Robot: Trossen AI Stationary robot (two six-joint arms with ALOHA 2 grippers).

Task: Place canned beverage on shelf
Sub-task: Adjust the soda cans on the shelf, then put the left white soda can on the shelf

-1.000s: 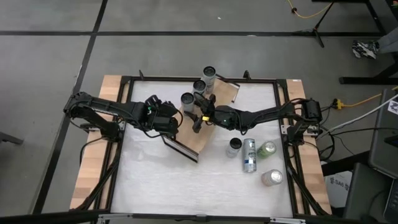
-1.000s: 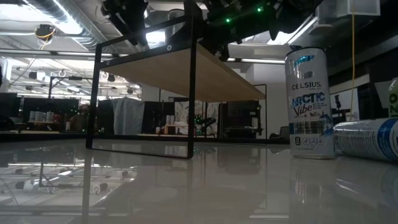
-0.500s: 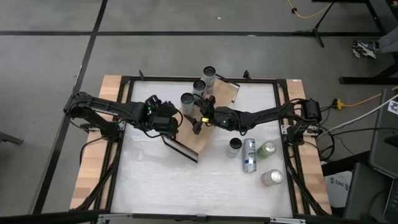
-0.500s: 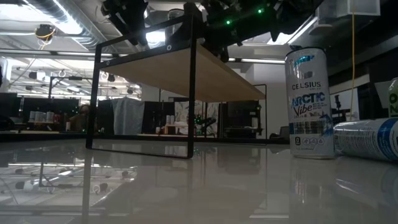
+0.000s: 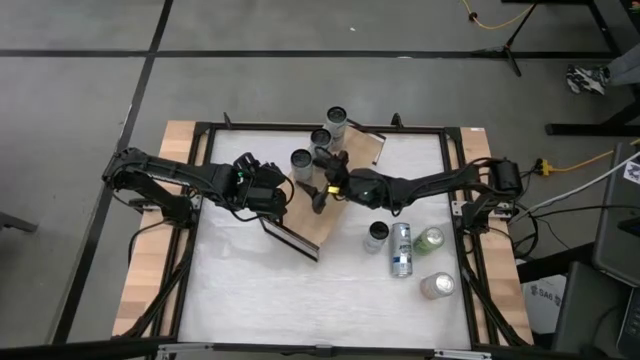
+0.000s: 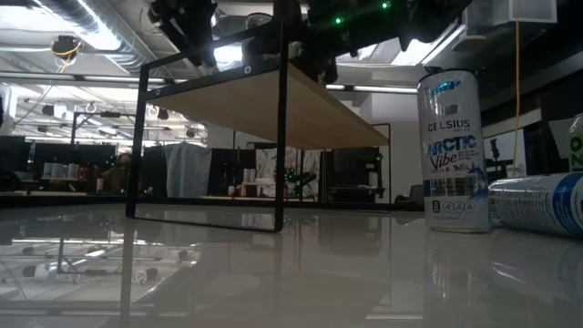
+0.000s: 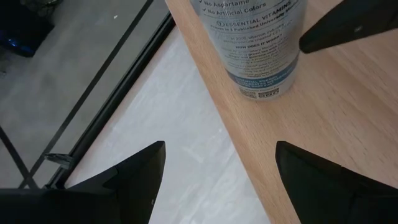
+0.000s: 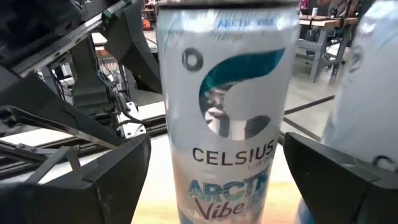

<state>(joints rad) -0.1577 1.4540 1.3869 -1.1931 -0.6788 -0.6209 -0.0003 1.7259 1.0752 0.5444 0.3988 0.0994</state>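
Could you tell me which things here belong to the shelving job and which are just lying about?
Job: shelf; three cans on it; four cans waiting on the table; right gripper, open around one.

Lying about: floor cables.

Seen from the left pincer [image 7: 214, 180], the can [image 7: 256, 46] ahead on the shelf [image 7: 329, 112] is cut off above its label. Facing the right pincer [image 8: 211, 180], the Celsius can [image 8: 227, 124] loses its base below the frame; a second can [image 8: 367, 93] beside it is blurred and cropped.
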